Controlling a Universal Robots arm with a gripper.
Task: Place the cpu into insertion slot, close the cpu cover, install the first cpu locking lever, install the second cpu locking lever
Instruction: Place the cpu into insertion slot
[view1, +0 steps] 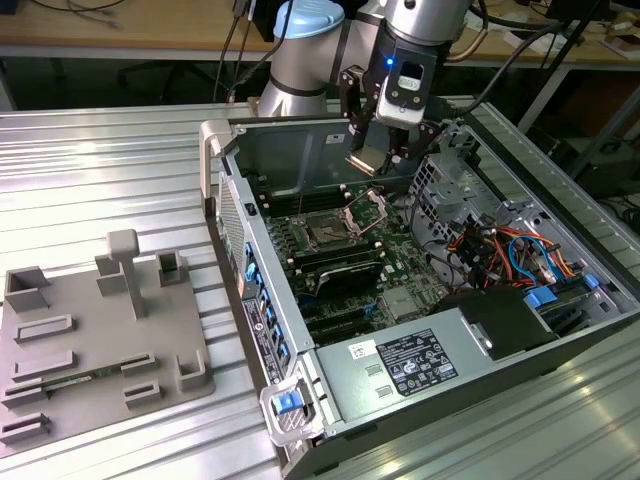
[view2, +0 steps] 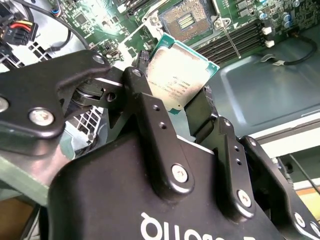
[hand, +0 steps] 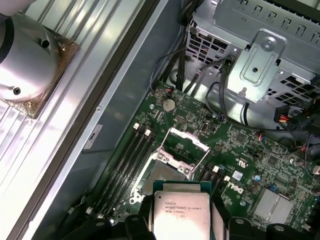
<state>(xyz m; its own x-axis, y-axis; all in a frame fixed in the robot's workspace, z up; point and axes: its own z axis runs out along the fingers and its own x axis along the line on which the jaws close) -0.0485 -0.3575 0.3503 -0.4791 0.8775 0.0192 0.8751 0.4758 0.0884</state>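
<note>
I have the cpu (view2: 177, 80) — a small flat square chip with a dull silver-grey metal top and a thin green edge — clamped between the two black fingers (view2: 145, 107) of the gripper (view2: 172, 87), which press on opposite sides of it. In the exterior view the chip (view1: 365, 160) hangs in the air inside the open case, well above the board and not seated.

Below it sits the insertion slot (hand: 161, 172), a small square black socket with a silvery rim, its contact field open to view in the second wrist view (view2: 185, 19). The cpu cover (hand: 185, 147), a shiny square metal frame with a large window, stands tilted up from the socket's edge — I see it raised in the exterior view (view1: 365, 208) too.

Around the socket spreads the green circuit board (view1: 400, 265), inside the grey computer case (view1: 270, 300). On the exterior view's left a grey moulded fixture tray (view1: 90, 340) lies on the ribbed metal table (view1: 100, 170), well apart from the case.
</note>
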